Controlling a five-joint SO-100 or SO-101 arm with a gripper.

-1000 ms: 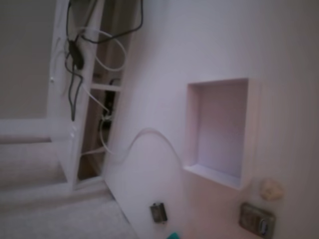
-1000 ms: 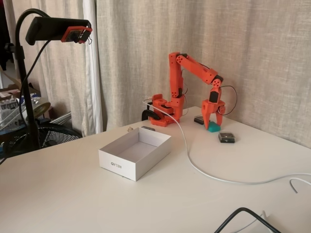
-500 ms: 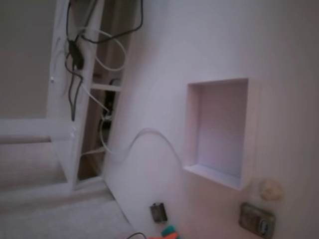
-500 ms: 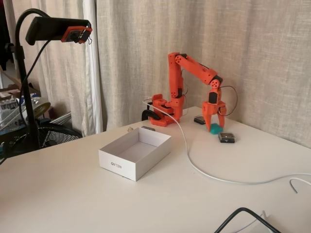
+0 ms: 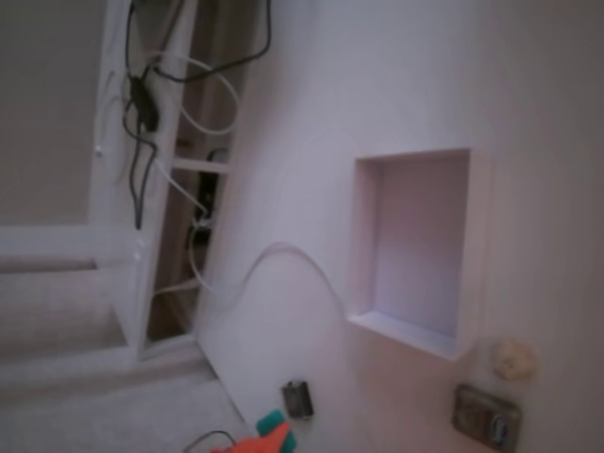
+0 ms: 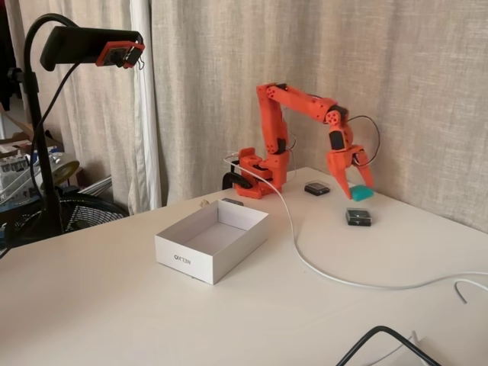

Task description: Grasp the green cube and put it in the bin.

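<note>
In the fixed view from the room side, the bench (image 6: pixel 114 305) fills the foreground, and a dark cable (image 6: pixel 381 339) is cut off at the lower edge. A white cable (image 6: pixel 320 267) is laid across the bench behind it, to the right of the bin (image 6: pixel 213 245). The bin is seen with its open top and pale bottom exposed, nothing being visible inside it. Beyond and to the right of the bin, a small dark grey box (image 6: pixel 358 217) lies on the bench, and a second dark box (image 6: pixel 317 188) lies farther back. The gripper (image 6: pixel 353 188) is held above the nearer dark box, its jaws closed on the green cube (image 6: pixel 361 193), which is lifted clear of the bench, well to the right of the bin. The arm's orange base (image 6: pixel 255 168) stands behind the bin, before a curtain (image 6: pixel 396 91). A camera on a black stand (image 6: pixel 84 46) rises left of the bin.

In the blurred fixed view from above, the bin (image 5: pixel 477 245) is shown whole, but the green cube (image 5: pixel 272 422) and the orange gripper (image 5: pixel 266 440) are caught only at the bottom edge, the gripper cut off; its jaws cannot be made out there. A grey metallic gadget (image 5: pixel 486 415) and a pale, indistinct lump (image 5: pixel 514 359) lie just below the bin.
</note>
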